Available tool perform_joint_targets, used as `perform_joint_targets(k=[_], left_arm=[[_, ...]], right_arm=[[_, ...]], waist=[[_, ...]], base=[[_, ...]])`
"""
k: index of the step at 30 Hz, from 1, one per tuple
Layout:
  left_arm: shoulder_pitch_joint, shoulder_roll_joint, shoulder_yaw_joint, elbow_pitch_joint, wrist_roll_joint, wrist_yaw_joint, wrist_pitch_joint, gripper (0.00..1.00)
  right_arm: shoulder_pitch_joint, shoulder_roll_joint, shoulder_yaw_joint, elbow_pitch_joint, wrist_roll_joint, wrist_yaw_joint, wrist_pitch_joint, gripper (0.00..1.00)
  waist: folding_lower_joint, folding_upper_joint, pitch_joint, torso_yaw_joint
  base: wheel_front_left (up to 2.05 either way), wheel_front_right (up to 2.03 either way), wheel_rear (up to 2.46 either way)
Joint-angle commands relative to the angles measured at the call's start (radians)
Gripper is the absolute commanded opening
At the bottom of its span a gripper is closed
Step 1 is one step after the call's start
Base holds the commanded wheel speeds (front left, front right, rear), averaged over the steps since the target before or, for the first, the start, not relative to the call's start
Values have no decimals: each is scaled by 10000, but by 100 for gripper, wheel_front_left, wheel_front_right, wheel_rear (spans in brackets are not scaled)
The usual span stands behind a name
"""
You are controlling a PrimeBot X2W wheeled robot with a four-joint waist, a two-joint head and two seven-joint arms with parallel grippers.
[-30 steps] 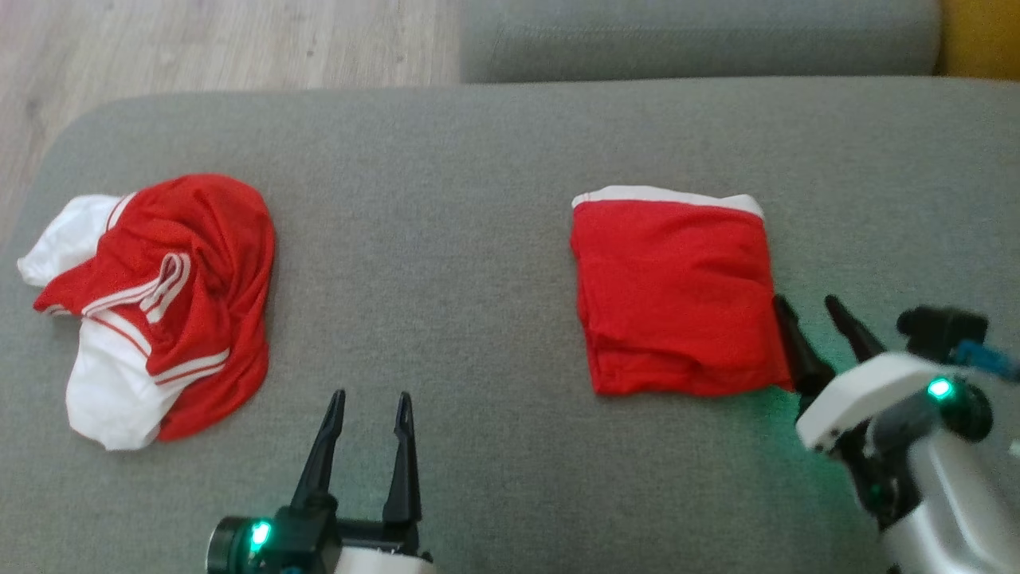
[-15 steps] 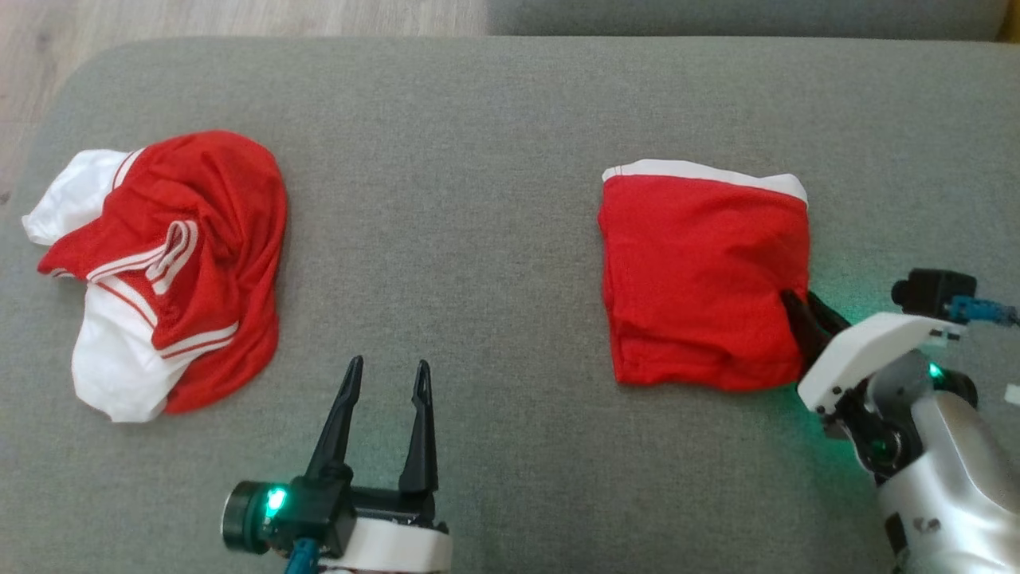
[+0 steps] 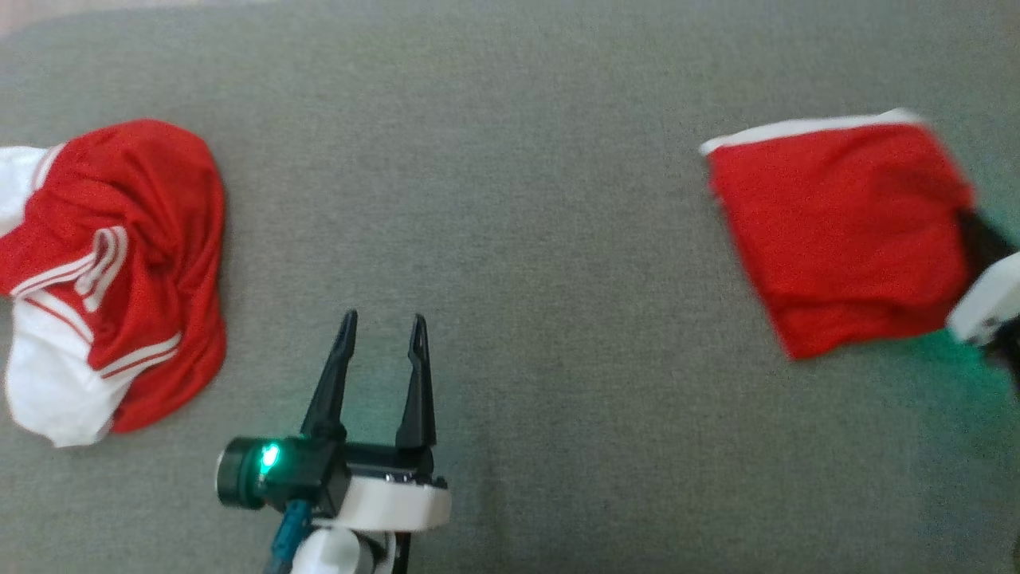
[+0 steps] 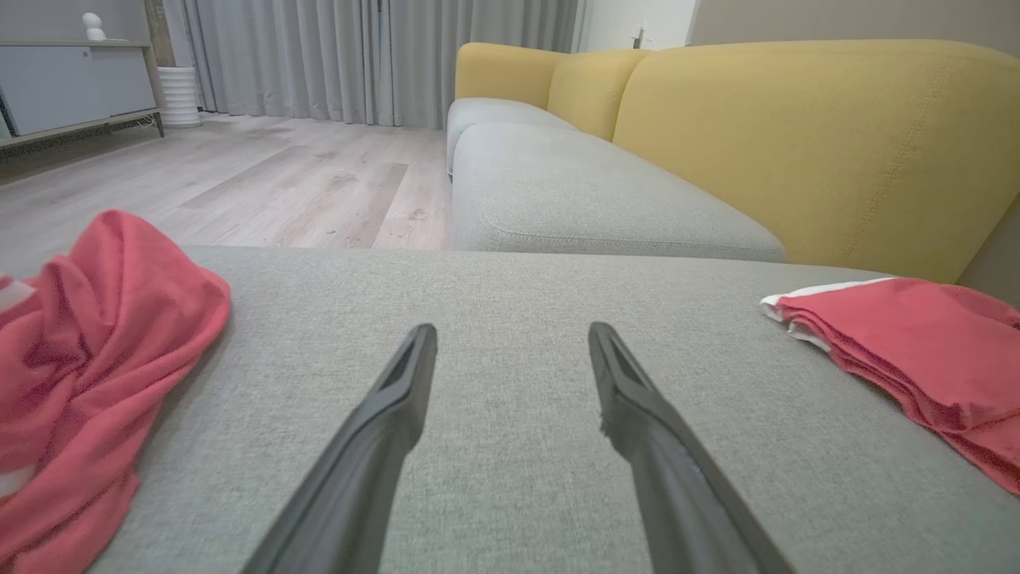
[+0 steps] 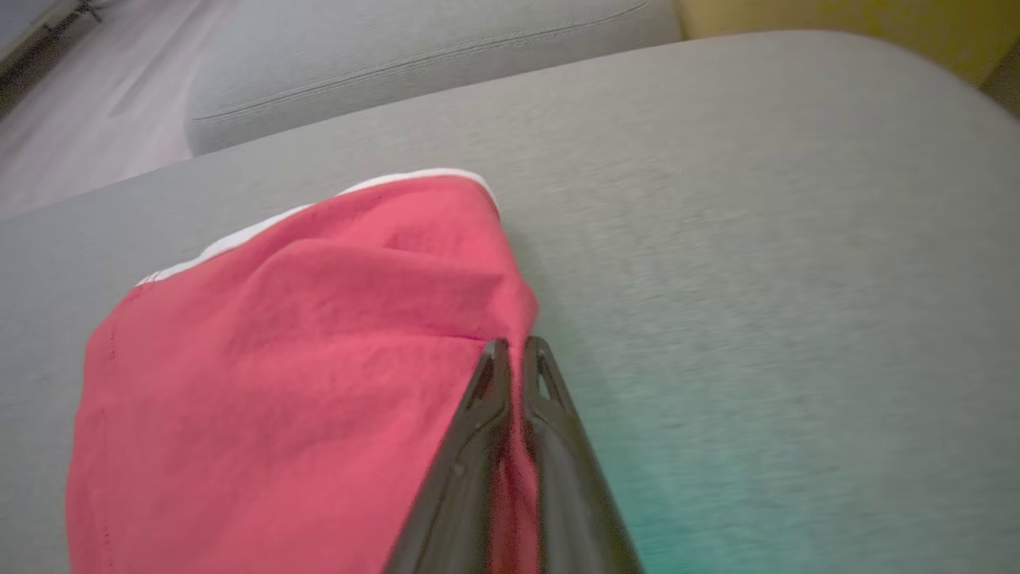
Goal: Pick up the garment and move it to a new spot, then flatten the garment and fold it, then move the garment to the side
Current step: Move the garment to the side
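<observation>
Nearest, at the near edge of the grey seat cushion (image 3: 510, 199), the left gripper (image 3: 382, 319) is seen just above the fabric with its jaws spread wide and nothing between them; in the left wrist view the left gripper (image 4: 511, 331) has only bare cushion ahead of it.

Further in, toward the right edge of the cushion, the right gripper (image 5: 516, 343) is shown with its jaws pressed together on the right-hand edge of the folded garment (image 5: 303, 359), the red cloth being bunched into the pinch. In the head view the folded garment (image 3: 837, 231) is seen as a compact red rectangle with a white band along its far edge, lying askew, and the right gripper (image 3: 978, 237) is half buried in its right side. The outline is blurred there, and whether the bundle is lifted clear of the cushion cannot be told.

At the left edge a crumpled garment (image 3: 119, 263), red with white stripes and white panels, is left in a heap, untouched by either arm.

Beyond the far edge, a second grey seat (image 4: 574, 191), a yellow backrest (image 4: 797, 143) and a wooden floor (image 4: 279, 175) are seen.

Flattening and folding are judged done for the gripped piece. Left to do is the carry to the side and the release; the heap is not folded.
</observation>
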Motion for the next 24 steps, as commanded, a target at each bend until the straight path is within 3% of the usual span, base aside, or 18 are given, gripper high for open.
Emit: perform_joint_targets(k=[1, 11, 17, 18, 19, 24], left_arm=[[-376, -50, 358, -303, 25, -16, -95, 100], [-1095, -50, 490, -264, 230, -328, -95, 100], [-1327, -51, 510, -159, 238, -445, -95, 100], [-1357, -51, 502, -135, 226, -454, -95, 100], [-1384, -51, 497, -118, 207, -457, -95, 100], [-1358, -51, 474, 4, 122, -439, -95, 100]], right_arm=[[-321, -509, -159, -369, -143, -9, 61, 0], [-891, -1945, -1749, -598, -1417, -9, 176, 0], [-966, -2064, -2445, -839, -2266, -9, 391, 4], [-969, -2032, -2653, -856, -2597, -9, 338, 43], [-969, -1965, -2851, -878, -2981, -9, 270, 100], [-837, -1220, -3002, -1206, -3872, -9, 0, 100]], waist=[[-1, 0, 324, -240], [-1, 0, 1408, -473], [-1, 0, 1597, -486], [-1, 0, 1572, -482], [-1, 0, 1524, -472], [-1, 0, 1050, -415]], base=[[0, 0, 0], [0, 0, 0], [0, 0, 0], [0, 0, 0], [0, 0, 0], [0, 0, 0]])
